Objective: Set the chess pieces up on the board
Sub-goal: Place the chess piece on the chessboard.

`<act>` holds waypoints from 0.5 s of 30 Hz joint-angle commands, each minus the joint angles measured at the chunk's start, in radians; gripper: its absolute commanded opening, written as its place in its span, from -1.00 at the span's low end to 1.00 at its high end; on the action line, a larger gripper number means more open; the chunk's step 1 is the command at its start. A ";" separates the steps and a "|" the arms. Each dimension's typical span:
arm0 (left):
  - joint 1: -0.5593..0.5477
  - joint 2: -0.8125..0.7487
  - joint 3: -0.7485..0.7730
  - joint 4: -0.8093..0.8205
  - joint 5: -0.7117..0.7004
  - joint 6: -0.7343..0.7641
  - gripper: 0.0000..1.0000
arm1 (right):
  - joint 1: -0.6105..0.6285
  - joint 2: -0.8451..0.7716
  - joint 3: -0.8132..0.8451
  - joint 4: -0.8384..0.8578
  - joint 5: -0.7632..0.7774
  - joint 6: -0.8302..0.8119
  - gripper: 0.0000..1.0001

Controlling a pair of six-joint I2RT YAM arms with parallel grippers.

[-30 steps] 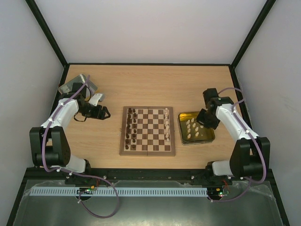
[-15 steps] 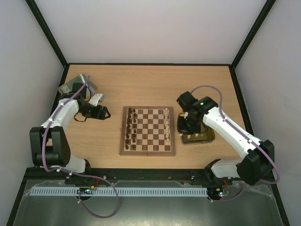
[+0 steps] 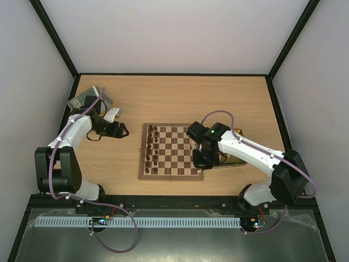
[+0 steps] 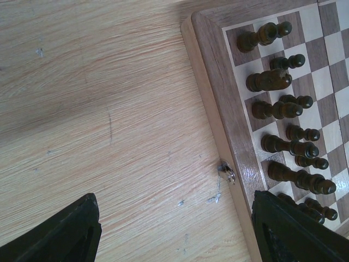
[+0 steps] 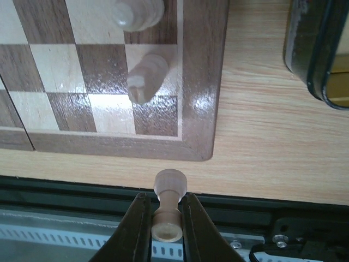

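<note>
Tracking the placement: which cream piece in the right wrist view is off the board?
The cream piece clamped in the right gripper; the other two sit on the board.

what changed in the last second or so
The right end effector swung left from over the yellow-sided tray towards the near right corner of the board, shut on a pale chess piece. The left end effector stayed open, left of the board. The dark pieces on the board look unmoved.
</note>
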 commanded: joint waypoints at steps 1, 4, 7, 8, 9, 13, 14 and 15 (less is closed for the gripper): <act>-0.005 -0.008 -0.017 -0.001 -0.001 -0.006 0.52 | 0.014 0.034 -0.001 0.051 0.015 0.036 -0.80; -0.004 -0.008 -0.018 0.000 0.000 -0.006 0.52 | 0.014 0.056 0.001 0.066 0.029 0.040 -0.78; -0.005 -0.010 -0.017 0.000 0.000 -0.006 0.52 | 0.013 0.071 -0.008 0.089 0.030 0.047 -0.78; -0.005 -0.012 -0.017 0.000 0.000 -0.006 0.52 | 0.014 0.076 -0.013 0.099 0.026 0.049 -0.78; -0.005 -0.014 -0.018 0.000 -0.001 -0.005 0.52 | 0.015 0.081 -0.015 0.105 0.025 0.050 -0.78; -0.005 -0.016 -0.018 0.000 -0.002 -0.005 0.52 | 0.017 0.104 -0.014 0.119 0.028 0.044 -0.78; -0.004 -0.015 -0.017 0.000 -0.002 -0.006 0.52 | 0.017 0.111 -0.014 0.121 0.028 0.043 -0.78; -0.004 -0.014 -0.016 0.000 -0.003 -0.006 0.52 | 0.019 0.114 -0.013 0.124 0.029 0.042 -0.78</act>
